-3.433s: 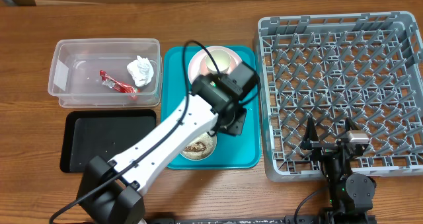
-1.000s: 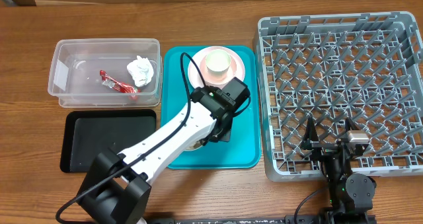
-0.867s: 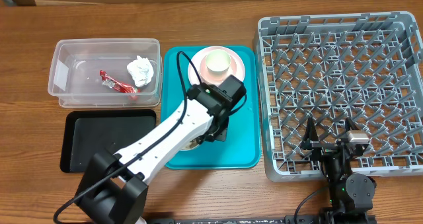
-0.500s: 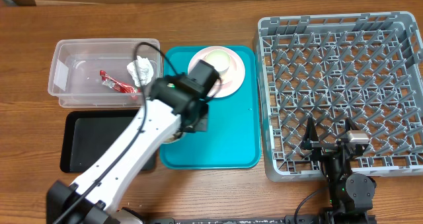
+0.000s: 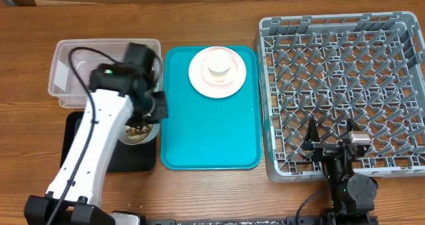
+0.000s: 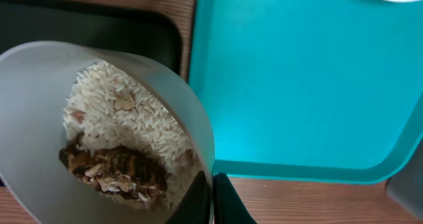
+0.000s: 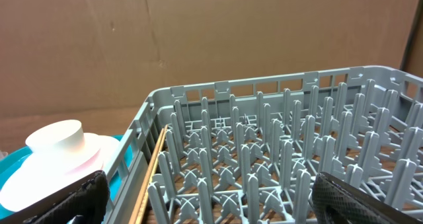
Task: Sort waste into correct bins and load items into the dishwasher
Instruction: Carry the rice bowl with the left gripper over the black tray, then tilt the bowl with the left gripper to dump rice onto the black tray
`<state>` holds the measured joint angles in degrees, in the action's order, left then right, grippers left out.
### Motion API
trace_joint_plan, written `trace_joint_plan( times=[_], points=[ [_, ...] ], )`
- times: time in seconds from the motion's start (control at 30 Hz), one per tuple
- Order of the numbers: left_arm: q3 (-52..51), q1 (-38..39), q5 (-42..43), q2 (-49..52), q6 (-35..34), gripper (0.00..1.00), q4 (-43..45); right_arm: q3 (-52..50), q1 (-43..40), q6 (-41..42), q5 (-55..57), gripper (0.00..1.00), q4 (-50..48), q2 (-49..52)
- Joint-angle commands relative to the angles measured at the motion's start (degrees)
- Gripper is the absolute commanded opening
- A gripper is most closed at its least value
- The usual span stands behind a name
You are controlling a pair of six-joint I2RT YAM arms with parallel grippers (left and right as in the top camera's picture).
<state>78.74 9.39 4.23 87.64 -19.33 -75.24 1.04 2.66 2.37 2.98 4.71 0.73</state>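
Observation:
My left gripper [image 5: 157,109] is shut on the rim of a whitish bowl [image 5: 136,133], one finger inside and one outside. The bowl [image 6: 39,105] is tilted and holds white rice [image 6: 132,118] and brown food scraps [image 6: 112,170]. It hangs over the right end of the black tray [image 5: 86,145]. The clear tub [image 5: 66,75] lies behind it, and my arm hides most of its inside. A cream cup [image 5: 218,64] stands on the pink plate [image 5: 232,79]. My right gripper [image 5: 330,143] is open and empty above the grey dish rack [image 5: 345,66].
The flat teal serving tray [image 5: 212,129] lies between the black tray and the rack, with only the plate on it. From the right wrist the rack pegs [image 7: 264,164] fill the foreground, the plate [image 7: 39,174] to the left. Bare wood runs along the table's front.
My left arm has carried the bowl of rice leftward off the teal tray to above the black tray. The right arm has not moved.

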Motion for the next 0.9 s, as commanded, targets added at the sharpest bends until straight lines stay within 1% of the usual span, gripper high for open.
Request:
trace_joint_plan(
  times=[0.0, 0.2, 0.33, 0.4, 0.57, 0.67, 0.73, 0.87],
  points=[
    [-0.44, -4.72, 4.7, -1.46, 3.37, 0.04, -0.11, -0.59, -0.15, 0.26, 0.37, 1.0, -0.26, -0.55],
    [-2.73, -12.31, 8.09, -1.46, 5.2, 0.04, 0.74, -0.59, -0.15, 0.26, 0.37, 1.0, -0.26, -0.57],
    [-5.29, -17.66, 10.6, -1.53, 5.22, 0.04, 3.67, -0.59, -0.15, 0.26, 0.37, 1.0, -0.26, -0.55],
    [-7.06, -20.46, 14.01, -1.53, 5.29, 0.04, 5.81, -0.59, -0.15, 0.26, 0.37, 1.0, -0.26, -0.55],
    [-11.93, -27.52, 23.23, -1.53, 8.5, 0.04, 11.28, -0.59, -0.15, 0.28, 0.37, 1.0, -0.26, -0.55],
    [-13.49, -32.63, 28.83, -1.53, 11.69, 0.04, 12.28, -0.59, -0.15, 0.26, 0.37, 1.0, -0.28, -0.55],
    [-13.86, -36.15, 34.05, -1.51, 14.32, 0.04, 12.22, -0.59, -0.15, 0.26, 0.37, 1.0, -0.28, -0.55],
    [-13.9, -42.14, 41.92, -1.51, 16.87, 0.04, 12.09, -0.59, -0.15, 0.26, 0.37, 1.0, -0.26, -0.55]
  ],
)
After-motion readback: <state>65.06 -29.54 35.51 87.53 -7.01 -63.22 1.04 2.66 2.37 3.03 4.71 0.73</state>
